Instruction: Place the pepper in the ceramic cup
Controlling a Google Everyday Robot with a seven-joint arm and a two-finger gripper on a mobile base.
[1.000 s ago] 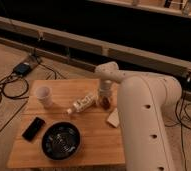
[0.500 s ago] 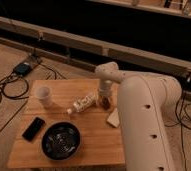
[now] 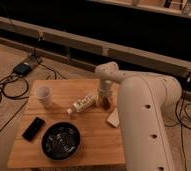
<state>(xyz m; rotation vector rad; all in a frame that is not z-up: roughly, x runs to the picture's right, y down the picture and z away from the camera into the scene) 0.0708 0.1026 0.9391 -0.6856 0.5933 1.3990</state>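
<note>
The ceramic cup (image 3: pixel 43 95) stands upright at the left of the wooden table (image 3: pixel 96 135). It is whitish. My gripper (image 3: pixel 105 101) reaches down to the table's right middle, far right of the cup. A small reddish-brown piece, the pepper (image 3: pixel 105 104), shows at the gripper's tip. Whether the gripper touches or holds it I cannot tell.
A white bottle (image 3: pixel 83 104) lies on its side just left of the gripper. A pale beige block (image 3: pixel 113 118) lies below the gripper, half hidden by my arm. A black bowl (image 3: pixel 61 140) and a black phone (image 3: pixel 33 128) sit at the front left. Cables lie on the floor at left.
</note>
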